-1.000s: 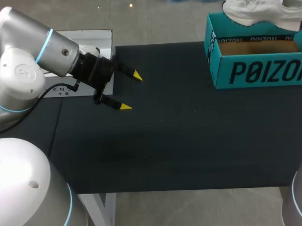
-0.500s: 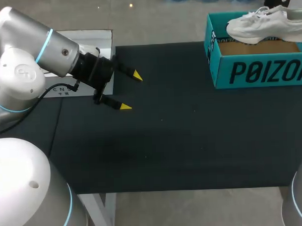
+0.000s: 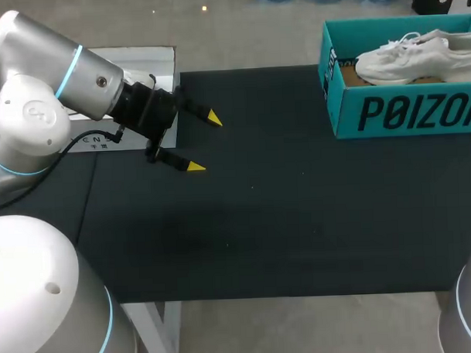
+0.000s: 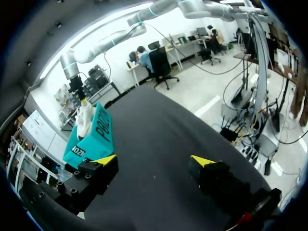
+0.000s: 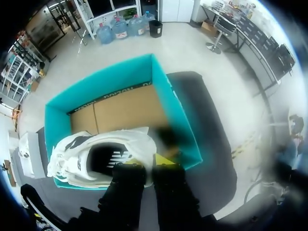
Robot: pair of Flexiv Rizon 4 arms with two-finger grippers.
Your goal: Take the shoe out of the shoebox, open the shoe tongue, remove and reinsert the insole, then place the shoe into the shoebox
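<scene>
A white shoe (image 3: 405, 58) is seen inside the open teal shoebox (image 3: 403, 112), lying lengthwise with its toe toward the box's left end. Its upper and loose laces (image 3: 407, 39) show above the front wall. Whether the sole is fully down on the cardboard floor cannot be told. In the right wrist view the shoe is crowded against the box's near wall, partly covering that wall's top edge, and bare cardboard floor is left beyond it.

The shoe is held at its heel edge by the right gripper (image 5: 149, 166), whose fingers are drawn narrow and appear pinched on the collar. This gripper is not seen in the head view.

The main risk is judged to be a release made too early. If the shoe is let go while one side rides on the wall, it could be left tilted or tipped out over the rim. The laces could also be snagged by a finger as it is withdrawn, so that the shoe is lifted again or the light box is dragged across the black table (image 3: 283, 213).

The left gripper (image 3: 203, 141) is held well apart at the table's left side, spread wide and holding nothing.
</scene>
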